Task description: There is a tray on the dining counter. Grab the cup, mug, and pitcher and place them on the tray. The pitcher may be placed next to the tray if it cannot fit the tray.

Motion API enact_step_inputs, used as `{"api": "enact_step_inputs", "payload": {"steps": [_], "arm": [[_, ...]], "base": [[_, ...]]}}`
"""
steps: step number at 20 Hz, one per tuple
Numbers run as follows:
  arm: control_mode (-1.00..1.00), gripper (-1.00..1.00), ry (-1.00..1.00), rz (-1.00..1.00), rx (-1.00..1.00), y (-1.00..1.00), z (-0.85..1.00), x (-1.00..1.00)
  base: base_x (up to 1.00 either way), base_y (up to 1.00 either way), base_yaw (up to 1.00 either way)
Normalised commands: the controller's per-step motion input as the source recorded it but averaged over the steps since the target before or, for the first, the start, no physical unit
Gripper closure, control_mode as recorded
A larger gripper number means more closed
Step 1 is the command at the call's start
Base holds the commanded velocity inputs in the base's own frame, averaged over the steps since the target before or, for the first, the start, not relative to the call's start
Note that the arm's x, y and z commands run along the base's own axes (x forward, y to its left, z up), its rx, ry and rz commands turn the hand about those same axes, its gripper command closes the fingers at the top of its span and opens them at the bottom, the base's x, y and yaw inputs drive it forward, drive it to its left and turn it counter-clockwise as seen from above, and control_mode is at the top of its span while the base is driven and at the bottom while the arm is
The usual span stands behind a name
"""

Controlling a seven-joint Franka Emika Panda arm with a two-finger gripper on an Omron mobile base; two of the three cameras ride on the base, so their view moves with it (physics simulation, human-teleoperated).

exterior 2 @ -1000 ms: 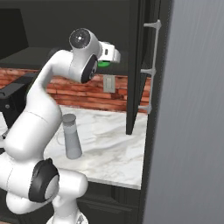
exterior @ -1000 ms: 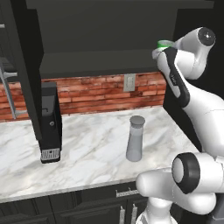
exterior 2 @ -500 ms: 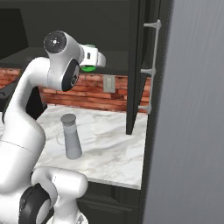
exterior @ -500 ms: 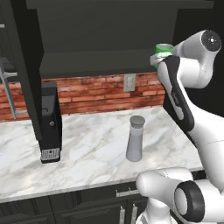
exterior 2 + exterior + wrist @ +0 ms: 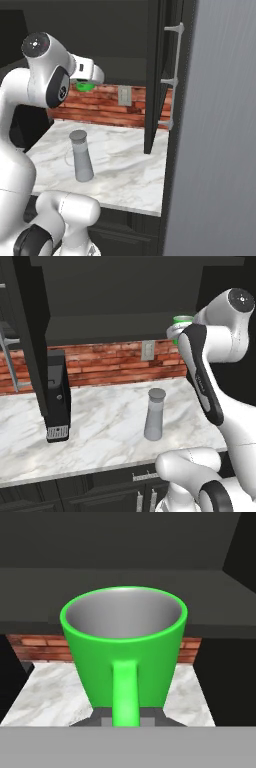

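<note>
In the hand view the bright green mug (image 5: 125, 647) stands upright right in front of the camera, its loop handle facing it. My gripper (image 5: 126, 716) is shut on that handle. The mug (image 5: 182, 319) hangs high in the air by the upper cabinet, above the right end of the brick-backed counter, and from the right side the mug (image 5: 85, 86) shows just under the hand. The tall grey pitcher (image 5: 155, 413) with its dark round lid stands on that counter, well below the mug; the pitcher (image 5: 81, 155) is untouched. The tray, the dining counter and the cup are out of view.
A black coffee machine (image 5: 57, 401) stands at the left of the marble counter (image 5: 105, 426). Dark upper cabinets (image 5: 120, 296) hang over it. An open dark door with a long grey bar handle and a tall grey panel (image 5: 220, 130) close the right side.
The arm has swung, carrying the mug leftward and a little lower. The pitcher and the counter have not moved.
</note>
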Motion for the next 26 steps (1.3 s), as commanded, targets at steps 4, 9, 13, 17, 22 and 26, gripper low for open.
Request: {"api": "enact_step_inputs", "payload": {"steps": [4,9,13,17,22,26], "arm": [[-1.0,1.0,0.03,0.01,0.0,0.15,-0.02,-0.47],[-1.0,1.0,0.0,0.01,0.0,0.07,0.0,-0.38],[-1.0,1.0,0.0,0.0,0.0,0.12,-0.05,-0.28],[-1.0,1.0,0.0,0.0,0.0,0.08,-0.07,-0.26],[-1.0,1.0,0.0,0.0,0.0,0.1,-0.14,-0.23],[-1.0,1.0,0.0,0.01,0.0,0.09,-0.12,-0.21]], "base": [[0.0,0.0,0.0],[0.0,0.0,0.0],[0.0,0.0,0.0],[0.0,0.0,0.0],[0.0,0.0,0.0],[0.0,0.0,0.0]]}}
